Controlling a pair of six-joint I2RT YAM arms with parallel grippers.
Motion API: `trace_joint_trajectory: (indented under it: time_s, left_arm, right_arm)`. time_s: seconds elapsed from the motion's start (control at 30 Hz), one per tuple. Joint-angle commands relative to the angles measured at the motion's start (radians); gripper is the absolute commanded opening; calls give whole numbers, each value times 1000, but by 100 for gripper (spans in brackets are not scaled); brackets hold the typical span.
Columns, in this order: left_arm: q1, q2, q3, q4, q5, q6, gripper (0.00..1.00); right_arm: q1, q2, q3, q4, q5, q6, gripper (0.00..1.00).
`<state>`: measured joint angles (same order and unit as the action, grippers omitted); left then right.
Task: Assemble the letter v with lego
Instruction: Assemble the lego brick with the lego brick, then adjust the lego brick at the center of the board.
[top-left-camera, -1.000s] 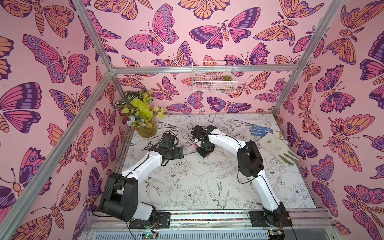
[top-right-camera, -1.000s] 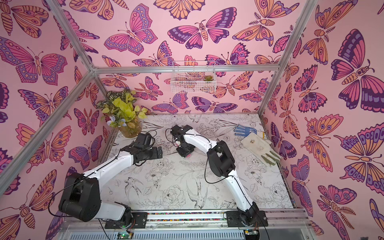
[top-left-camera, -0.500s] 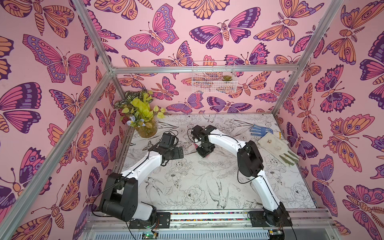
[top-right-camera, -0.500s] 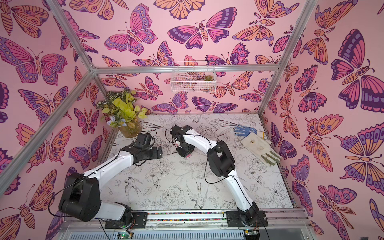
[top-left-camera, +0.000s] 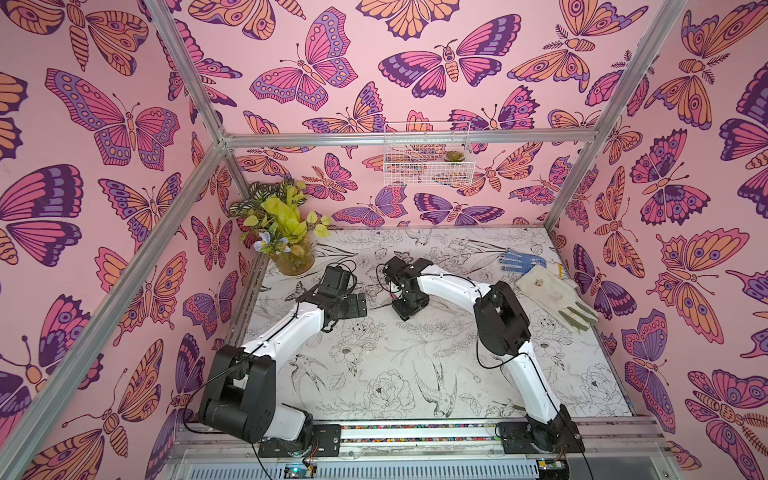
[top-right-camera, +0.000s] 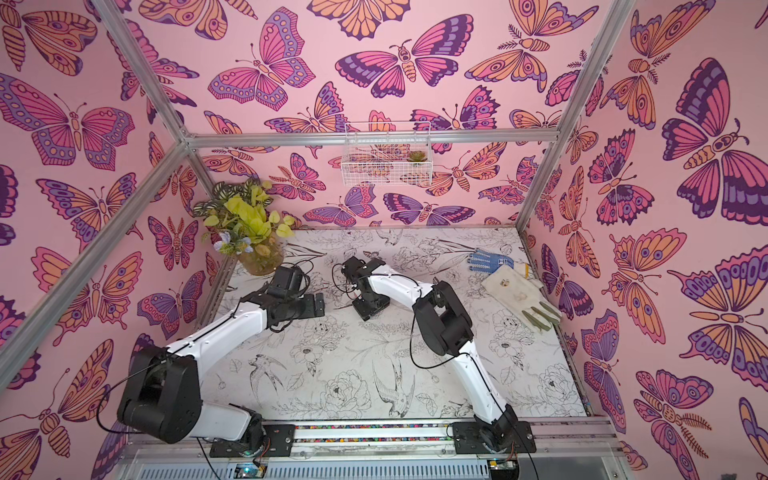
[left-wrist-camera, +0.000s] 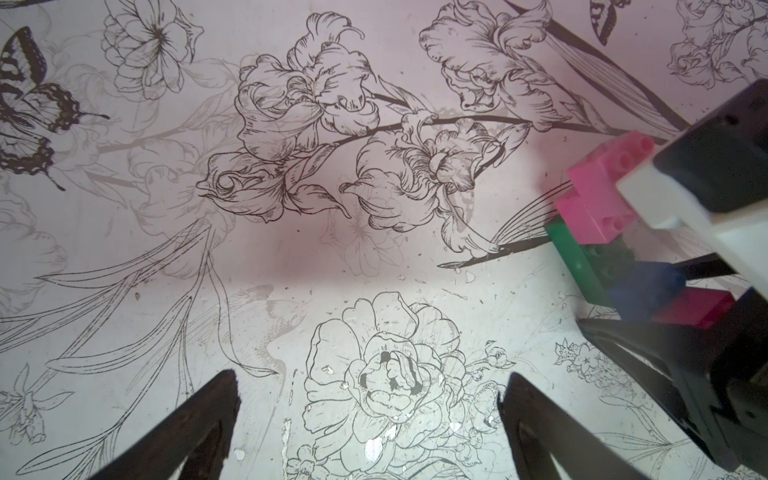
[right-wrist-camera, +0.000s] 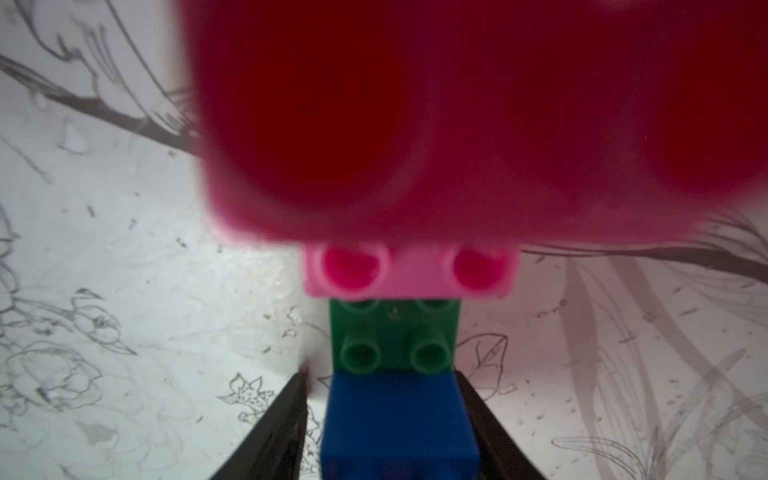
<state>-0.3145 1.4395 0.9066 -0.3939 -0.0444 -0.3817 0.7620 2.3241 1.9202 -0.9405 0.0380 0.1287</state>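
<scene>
Right wrist view: right gripper just eased apart beside blue brick.
Looks joined: the letter v, so release is likely; left gripper spread wide, empty.

The left arm and right arm share white shell links and bulky black joints, on black base plates dotted with screws. Thin black cables run behind the left gripper and right gripper, both black with tapered fingers.
</scene>
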Motion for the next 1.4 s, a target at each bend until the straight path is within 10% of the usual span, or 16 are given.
trace_joint_trajectory:
  time_s: [0.0,0.63,1.37]
  left_arm:
    - [6,-20,6,-24,-7,7,100]
    - [6,-18,12,-30,-3,15,100]
    - [6,-33,7,-45,-5,10,100]
  right_arm:
    - [5,-65,-15,44,23,12,58]
    - [-10,28,60,92,49,26,48]
    - [-29,24,63,56,-70,-2,13]
